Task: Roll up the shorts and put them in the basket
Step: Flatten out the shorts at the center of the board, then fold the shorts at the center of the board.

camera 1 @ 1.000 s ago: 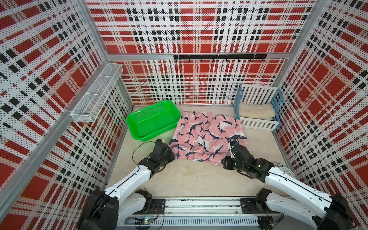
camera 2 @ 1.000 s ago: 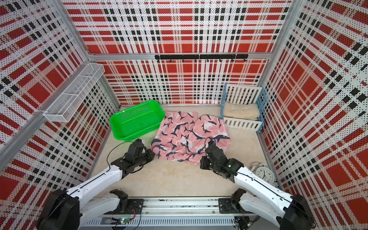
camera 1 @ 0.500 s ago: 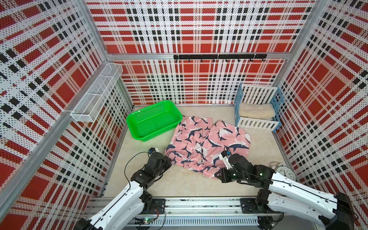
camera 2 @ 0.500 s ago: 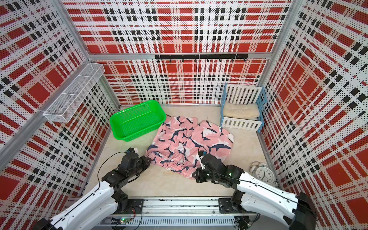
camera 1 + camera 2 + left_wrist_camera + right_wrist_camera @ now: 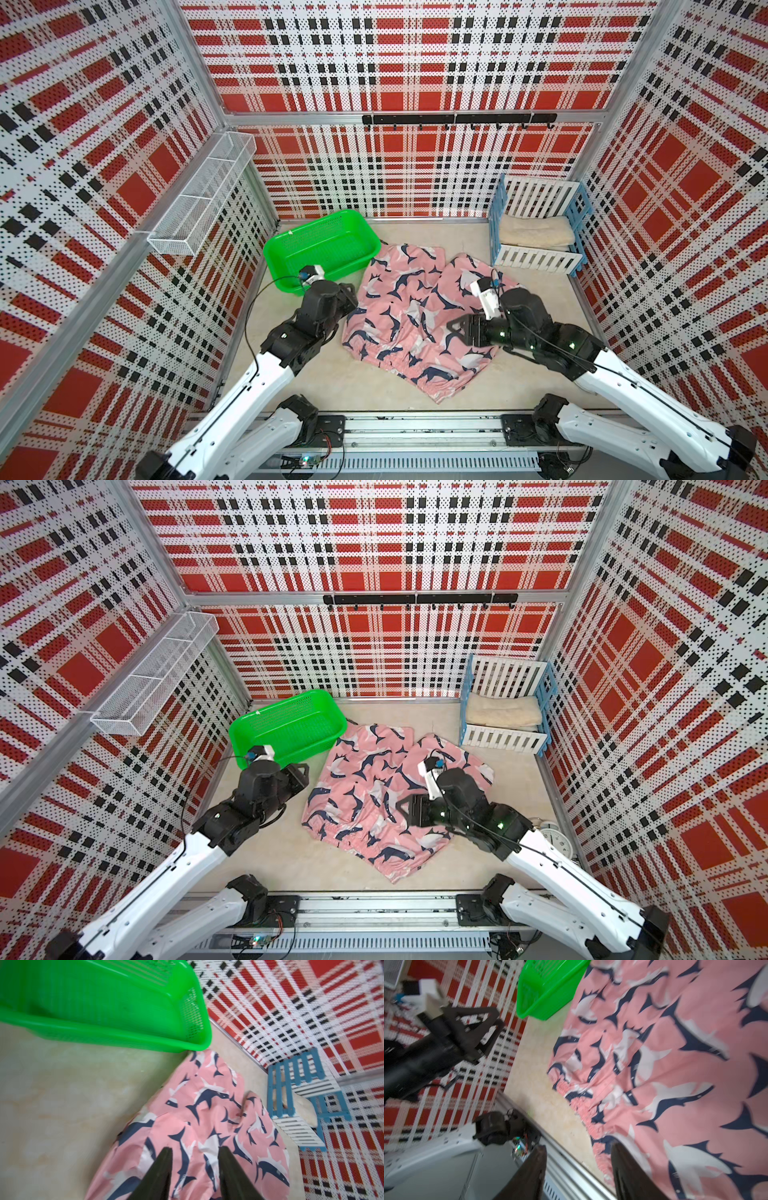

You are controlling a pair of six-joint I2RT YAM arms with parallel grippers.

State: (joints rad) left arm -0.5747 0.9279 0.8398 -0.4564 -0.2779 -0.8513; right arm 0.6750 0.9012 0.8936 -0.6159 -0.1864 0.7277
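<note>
lying spread flat at the centre of the beige bench (image 5: pixel 328 384), the soft pink shark-print fabric shorts (image 5: pixel 415 316) point their elastic waistband toward its front edge. limp, light cloth: probably best pinched at the waistband corners. left gripper (image 5: pixel 194 1153) and right gripper (image 5: pixel 579 1147) hang partly open, empty, over it.

Bright, even light with soft shadows; both top views sharp, walls bowed at edges; both wrist views motion-blurred.
</note>
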